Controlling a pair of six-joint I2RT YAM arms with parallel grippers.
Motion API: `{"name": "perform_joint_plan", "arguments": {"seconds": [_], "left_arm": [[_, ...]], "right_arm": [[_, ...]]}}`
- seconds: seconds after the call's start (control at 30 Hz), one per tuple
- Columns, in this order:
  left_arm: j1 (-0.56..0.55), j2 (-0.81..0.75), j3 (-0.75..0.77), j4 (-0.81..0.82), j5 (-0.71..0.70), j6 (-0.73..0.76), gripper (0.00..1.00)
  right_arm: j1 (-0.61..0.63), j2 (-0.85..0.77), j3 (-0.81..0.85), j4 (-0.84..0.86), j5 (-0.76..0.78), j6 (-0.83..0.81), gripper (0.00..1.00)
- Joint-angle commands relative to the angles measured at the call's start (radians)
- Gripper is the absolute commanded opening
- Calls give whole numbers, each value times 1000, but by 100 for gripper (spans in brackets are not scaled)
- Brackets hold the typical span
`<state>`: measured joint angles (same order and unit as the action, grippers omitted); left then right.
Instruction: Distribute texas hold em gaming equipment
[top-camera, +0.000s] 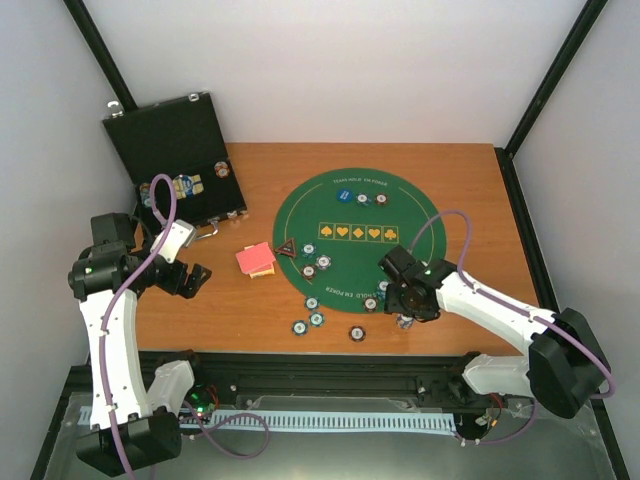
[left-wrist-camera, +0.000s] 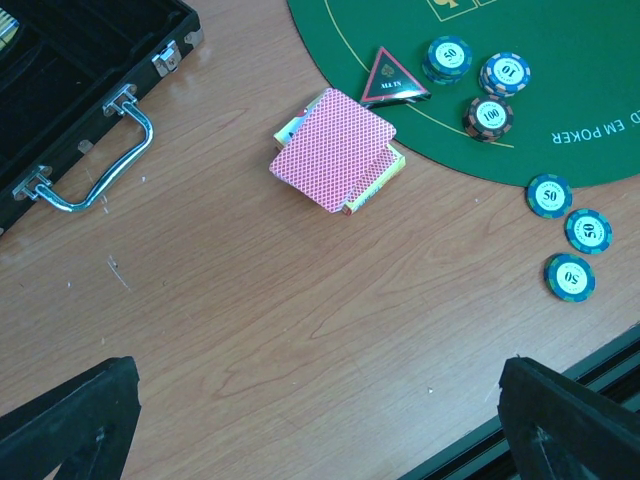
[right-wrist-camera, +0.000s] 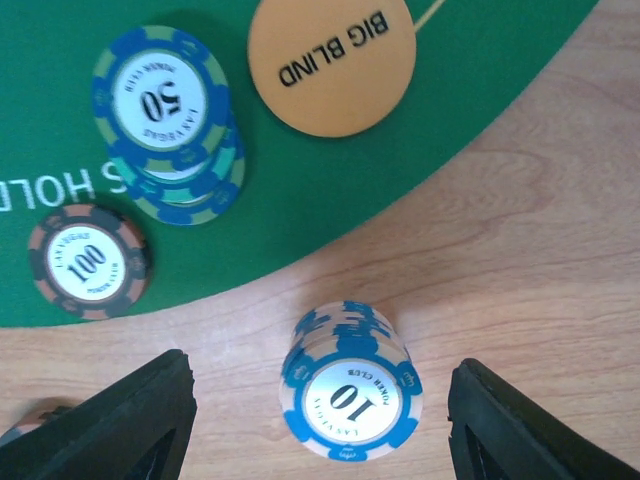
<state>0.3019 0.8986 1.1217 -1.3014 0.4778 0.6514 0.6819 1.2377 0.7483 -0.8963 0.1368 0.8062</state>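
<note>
Stack of blue-and-white striped-edge round poker chips (right-wrist-camera: 350, 400) on wooden bench (right-wrist-camera: 520, 250): right hand (right-wrist-camera: 322, 425) spread astride, not touching; centre, close evenly lest it topple; left hand (left-wrist-camera: 320, 430) likewise spread.

**Overhead view.** Bright, even, diffuse light from above. White walls almost washed out. Wooden table (top-camera: 470, 200) evenly lit, no hard glare. Shadows short and soft. Near strip below the table edge dim. Enclosure posts lean outward, a wide-angle distortion at the edges. Small print unreadable.

**Left wrist view.** Sharp across the table and the card pile (left-wrist-camera: 335, 150), with a thin soft shadow under its edge. Bright glint on the case handle (left-wrist-camera: 100, 165). Left gripper (left-wrist-camera: 318, 425): fingers (left-wrist-camera: 70, 425) near-black, detail lost.

**Right wrist view.** Very close. Chip stack (right-wrist-camera: 350, 395) crisp, print legible, faint soft shadow. Right gripper (right-wrist-camera: 320, 365): fingers (right-wrist-camera: 130, 420) dark, edges slightly blurred.
</note>
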Motion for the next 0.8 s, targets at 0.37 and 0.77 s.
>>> {"name": "perform_joint_plan", "arguments": {"seconds": [0.37, 0.77], "left_arm": [[2, 5, 37, -9, 16, 7, 100], [2, 4, 43, -8, 21, -1, 100]], "right_arm": [[-36, -7, -87, 83, -34, 2, 69], [-47, -6, -112, 102, -33, -5, 63]]}}
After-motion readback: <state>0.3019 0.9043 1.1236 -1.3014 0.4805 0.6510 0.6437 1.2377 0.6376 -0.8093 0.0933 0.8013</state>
